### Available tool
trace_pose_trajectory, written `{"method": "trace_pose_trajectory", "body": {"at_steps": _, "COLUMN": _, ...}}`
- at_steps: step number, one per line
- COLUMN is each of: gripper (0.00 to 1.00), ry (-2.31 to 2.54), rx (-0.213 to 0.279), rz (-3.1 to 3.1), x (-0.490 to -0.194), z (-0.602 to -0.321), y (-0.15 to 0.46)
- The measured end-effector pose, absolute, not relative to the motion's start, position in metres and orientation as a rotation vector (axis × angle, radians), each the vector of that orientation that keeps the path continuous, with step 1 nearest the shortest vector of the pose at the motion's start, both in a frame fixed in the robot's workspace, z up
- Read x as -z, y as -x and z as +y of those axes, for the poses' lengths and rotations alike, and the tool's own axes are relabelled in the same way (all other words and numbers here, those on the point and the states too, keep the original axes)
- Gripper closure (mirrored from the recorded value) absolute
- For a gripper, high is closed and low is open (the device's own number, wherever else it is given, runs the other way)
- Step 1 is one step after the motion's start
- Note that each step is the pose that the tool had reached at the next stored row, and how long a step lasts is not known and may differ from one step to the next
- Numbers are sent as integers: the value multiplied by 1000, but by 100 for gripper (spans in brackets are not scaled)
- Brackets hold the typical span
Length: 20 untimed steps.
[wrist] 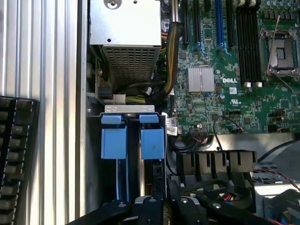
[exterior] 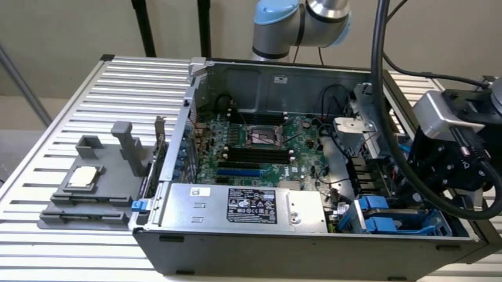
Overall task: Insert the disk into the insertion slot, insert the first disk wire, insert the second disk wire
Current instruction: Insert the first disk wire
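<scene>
Gripper (wrist: 157,206) hangs right over the insertion slot (exterior: 424,220), which sits inside the computer case (exterior: 314,249) at its near corner on the exterior view's right. It's nearly closed, but whether it's holding something, I honestly can't tell.

From the wrist view you look straight down on two bright blue tabs (wrist: 114,140) side by side against the case wall. I read the one further from the wall as the carrier end of the disk (wrist: 152,143). It's standing on edge, so the silver face and white label are hidden. I'd guess it's already down in the slot, but I can't be sure it's fully seated.

The bit that matters for lining up: the disk is directly below the tool, not off to a side. Thin blue rails (wrist: 123,180) run from the tabs straight toward the gripper, so the slot's long axis lies along the case wall, in line with the gripper.

Just beside the tabs there's a bundle of dark cables (wrist: 192,145) next to the motherboard (wrist: 225,84), which could be the disk wires, no idea if they're plugged in. The silver box with the black label (exterior: 251,205) is along the case's near edge, and the grey fixture with posts (exterior: 94,188) is well apart, out on the table (exterior: 70,94).
</scene>
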<state>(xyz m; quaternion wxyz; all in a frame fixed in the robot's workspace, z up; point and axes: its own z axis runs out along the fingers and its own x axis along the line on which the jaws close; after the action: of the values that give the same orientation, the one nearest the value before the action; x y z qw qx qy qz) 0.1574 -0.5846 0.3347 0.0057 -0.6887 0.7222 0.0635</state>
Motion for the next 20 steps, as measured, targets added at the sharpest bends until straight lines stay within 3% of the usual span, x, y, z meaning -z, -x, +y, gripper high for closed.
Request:
{"method": "trace_pose_trajectory", "body": {"at_steps": 13, "gripper": 84, "ry": 2156, "rx": -198, "rz": 2261, "x": -335, "z": -588, "y": -158}}
{"method": "trace_pose_trajectory", "body": {"at_steps": 15, "gripper": 82, "ry": 2156, "rx": -199, "rz": 2260, "x": -334, "z": -588, "y": -159}}
{"method": "trace_pose_trajectory", "body": {"at_steps": 18, "gripper": 69, "ry": 2156, "rx": -198, "rz": 2261, "x": -336, "z": -588, "y": -158}}
{"method": "trace_pose_trajectory", "body": {"at_steps": 20, "gripper": 69, "ry": 2156, "rx": -198, "rz": 2261, "x": -340, "z": -588, "y": -158}}
